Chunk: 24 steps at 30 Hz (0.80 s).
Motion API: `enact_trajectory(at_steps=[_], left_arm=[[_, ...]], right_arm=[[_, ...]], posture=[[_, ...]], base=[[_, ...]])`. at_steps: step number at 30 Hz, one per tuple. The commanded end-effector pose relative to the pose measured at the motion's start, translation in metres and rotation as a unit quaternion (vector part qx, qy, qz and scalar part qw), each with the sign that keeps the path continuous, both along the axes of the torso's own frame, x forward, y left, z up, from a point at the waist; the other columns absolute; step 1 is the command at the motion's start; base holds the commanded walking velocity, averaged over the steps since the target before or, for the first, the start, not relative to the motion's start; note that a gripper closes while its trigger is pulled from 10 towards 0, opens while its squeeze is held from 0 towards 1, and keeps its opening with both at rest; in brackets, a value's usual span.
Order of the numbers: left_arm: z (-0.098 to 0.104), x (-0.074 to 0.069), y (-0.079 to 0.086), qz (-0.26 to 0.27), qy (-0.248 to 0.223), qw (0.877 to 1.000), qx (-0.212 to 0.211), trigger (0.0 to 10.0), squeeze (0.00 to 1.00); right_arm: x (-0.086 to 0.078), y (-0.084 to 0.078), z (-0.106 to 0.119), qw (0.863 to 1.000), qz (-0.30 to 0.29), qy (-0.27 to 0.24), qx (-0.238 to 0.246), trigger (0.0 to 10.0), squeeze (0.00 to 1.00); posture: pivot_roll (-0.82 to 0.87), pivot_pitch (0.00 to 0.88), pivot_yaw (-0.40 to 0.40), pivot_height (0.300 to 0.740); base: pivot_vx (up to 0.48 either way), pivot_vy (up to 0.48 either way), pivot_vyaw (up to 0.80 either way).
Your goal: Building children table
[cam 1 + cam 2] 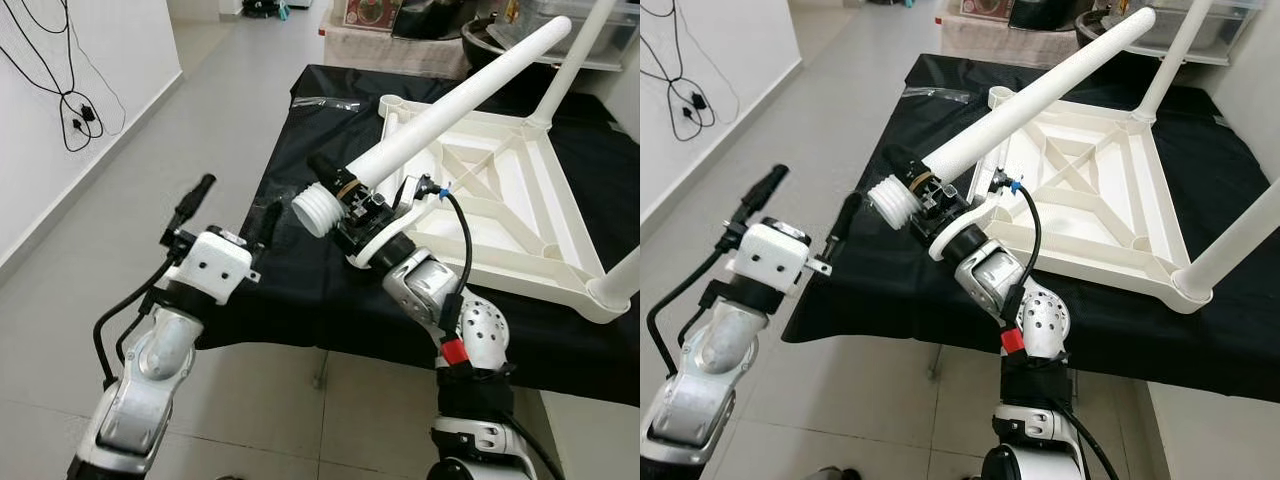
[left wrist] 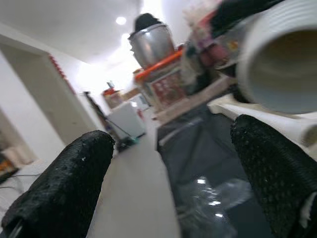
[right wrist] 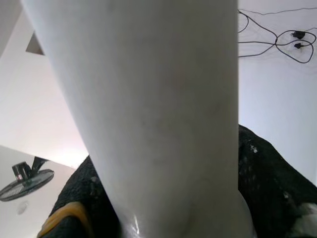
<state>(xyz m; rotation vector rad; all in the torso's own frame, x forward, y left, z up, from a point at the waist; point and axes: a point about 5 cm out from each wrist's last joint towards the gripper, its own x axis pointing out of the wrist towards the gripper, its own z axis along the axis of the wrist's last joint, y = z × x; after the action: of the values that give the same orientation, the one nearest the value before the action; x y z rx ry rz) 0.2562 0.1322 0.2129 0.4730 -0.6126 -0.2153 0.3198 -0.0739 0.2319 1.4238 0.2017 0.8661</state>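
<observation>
White table leg (image 1: 450, 105) slants upward, clamped in right gripper (image 1: 350, 200) jaws; left gripper (image 1: 235, 205) jaws spread.

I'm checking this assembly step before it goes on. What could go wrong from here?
1. The right gripper holds the long white leg near its threaded end, so the far end could swing into the leg already standing on the upturned tabletop.
2. That long overhang might let the leg slip or twist in the grip.
3. The open left gripper hangs beside the black cloth's edge and may snag it.
</observation>
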Motion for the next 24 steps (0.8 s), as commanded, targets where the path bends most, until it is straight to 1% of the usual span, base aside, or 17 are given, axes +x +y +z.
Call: enact_trajectory(at_steps=[1,5,11,16,24], left_arm=[[-0.003,-0.004,-0.004,-0.017,0.011,1.0,0.009,10.0,0.0],[-0.004,-0.004,-0.009,-0.036,0.022,0.999,0.004,10.0,0.0],[-0.002,-0.002,-0.011,-0.041,0.02,0.999,0.005,10.0,0.0],[0.001,0.004,-0.012,-0.04,0.017,0.999,0.003,10.0,0.0],[0.006,0.006,-0.015,-0.044,0.011,0.999,0.0,10.0,0.0]], right_arm=[[-0.003,0.016,-0.001,0.998,0.021,0.009,0.053,0.0,0.0],[-0.002,0.019,-0.001,0.998,0.026,0.01,0.054,0.0,0.0],[-0.003,0.022,-0.003,0.998,0.034,0.012,0.05,0.0,0.0],[-0.014,0.029,-0.005,0.997,0.062,0.005,0.048,0.0,0.0],[-0.02,0.032,-0.011,0.996,0.077,0.004,0.039,0.0,0.0]], posture=[[0.09,0.114,-0.064,0.74],[0.09,0.114,-0.065,0.74],[0.09,0.115,-0.065,0.74],[0.08,0.118,-0.063,0.74],[0.09,0.121,-0.065,0.74]], base=[[0.0,0.0,0.0],[0.0,0.0,0.0],[0.0,0.0,0.0],[0.0,0.0,0.0],[0.0,0.0,0.0]])
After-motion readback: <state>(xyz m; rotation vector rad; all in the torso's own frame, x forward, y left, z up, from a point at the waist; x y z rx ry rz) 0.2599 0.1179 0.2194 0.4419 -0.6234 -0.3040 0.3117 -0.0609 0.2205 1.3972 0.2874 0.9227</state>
